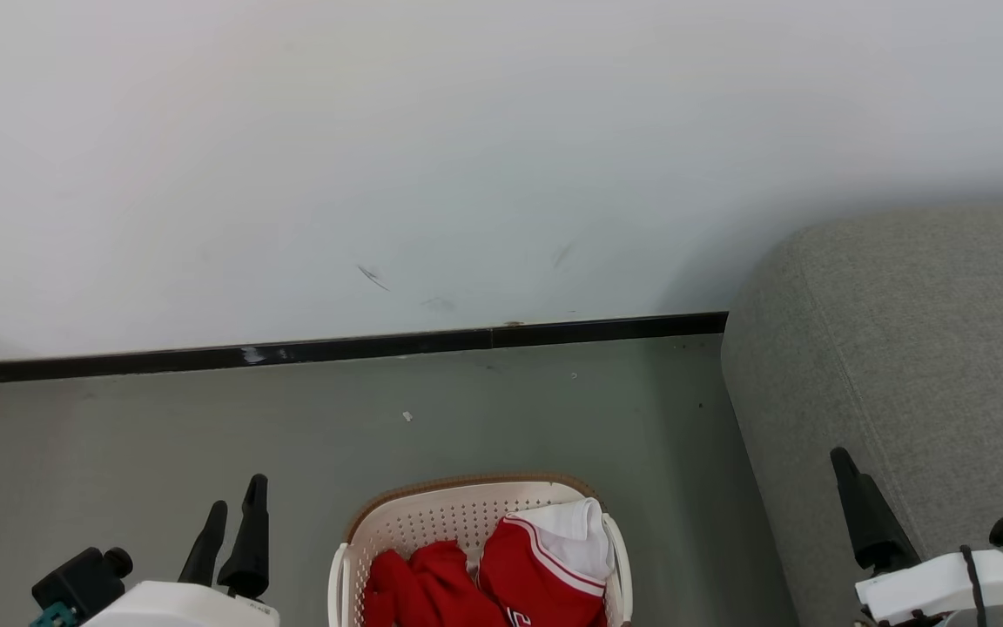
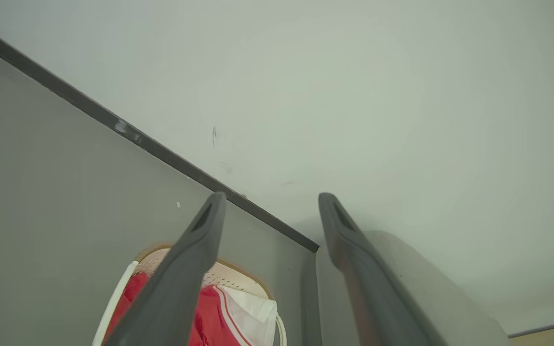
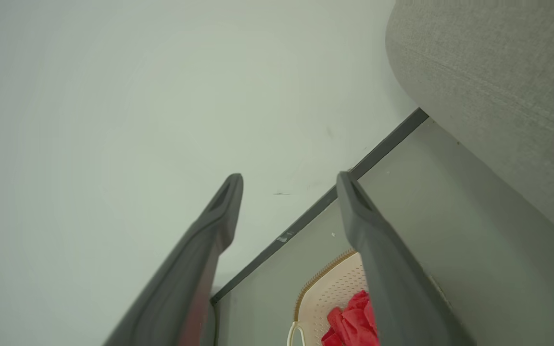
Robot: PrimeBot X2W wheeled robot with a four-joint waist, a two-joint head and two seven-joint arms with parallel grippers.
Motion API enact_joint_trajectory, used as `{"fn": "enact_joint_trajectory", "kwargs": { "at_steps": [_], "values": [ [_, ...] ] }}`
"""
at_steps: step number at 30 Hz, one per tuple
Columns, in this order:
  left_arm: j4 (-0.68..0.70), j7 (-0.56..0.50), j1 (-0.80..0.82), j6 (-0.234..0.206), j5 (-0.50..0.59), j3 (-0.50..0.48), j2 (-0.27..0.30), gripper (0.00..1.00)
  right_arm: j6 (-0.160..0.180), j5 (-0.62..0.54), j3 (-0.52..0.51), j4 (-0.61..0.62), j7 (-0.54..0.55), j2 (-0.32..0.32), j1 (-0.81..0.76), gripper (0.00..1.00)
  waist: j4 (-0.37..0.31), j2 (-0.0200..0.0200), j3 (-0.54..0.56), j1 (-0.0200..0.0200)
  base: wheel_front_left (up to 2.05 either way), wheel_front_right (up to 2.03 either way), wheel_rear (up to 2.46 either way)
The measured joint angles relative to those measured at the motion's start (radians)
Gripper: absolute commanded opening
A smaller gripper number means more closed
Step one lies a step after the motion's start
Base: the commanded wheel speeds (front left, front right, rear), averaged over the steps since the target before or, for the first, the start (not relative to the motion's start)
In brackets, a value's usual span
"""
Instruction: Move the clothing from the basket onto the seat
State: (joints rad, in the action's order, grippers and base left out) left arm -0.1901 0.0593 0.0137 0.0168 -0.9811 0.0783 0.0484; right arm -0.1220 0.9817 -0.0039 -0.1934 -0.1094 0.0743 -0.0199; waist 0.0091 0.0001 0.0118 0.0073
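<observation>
Two red, white-striped clothes [image 1: 545,566] sit in one basket [image 1: 467,482]; beside it my left gripper [image 1: 238,496] and right gripper [image 3: 289,177] gape empty.

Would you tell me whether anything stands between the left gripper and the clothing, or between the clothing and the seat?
Nothing visible does. The clothing lies uncovered in the open basket, with only floor between it and the left gripper. A strip of floor separates the basket from the seat.
</observation>
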Motion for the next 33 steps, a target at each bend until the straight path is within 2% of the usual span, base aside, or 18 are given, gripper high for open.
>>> {"fn": "enact_joint_trajectory", "kwargs": {
  "at_steps": [6,14,33],
  "values": [
    [0.013,0.021,0.000,-0.031,0.131,0.026,0.018,1.00,0.000,-0.156,0.013,0.006,-0.016,-0.004,-0.021,1.00,0.002,0.0000,-0.002,-0.0028,0.00,0.00,0.00],
    [0.016,0.049,-0.002,-0.068,0.288,0.066,0.024,1.00,0.000,-0.290,0.014,0.013,-0.036,-0.008,-0.023,1.00,0.003,0.0000,-0.005,-0.0055,0.00,0.00,0.00],
    [0.025,0.112,-0.024,-0.138,0.550,0.115,0.020,1.00,-0.001,-0.594,0.002,0.018,-0.082,-0.018,-0.045,1.00,0.004,0.0000,-0.007,-0.0066,0.00,0.00,0.00]
  ]
}}
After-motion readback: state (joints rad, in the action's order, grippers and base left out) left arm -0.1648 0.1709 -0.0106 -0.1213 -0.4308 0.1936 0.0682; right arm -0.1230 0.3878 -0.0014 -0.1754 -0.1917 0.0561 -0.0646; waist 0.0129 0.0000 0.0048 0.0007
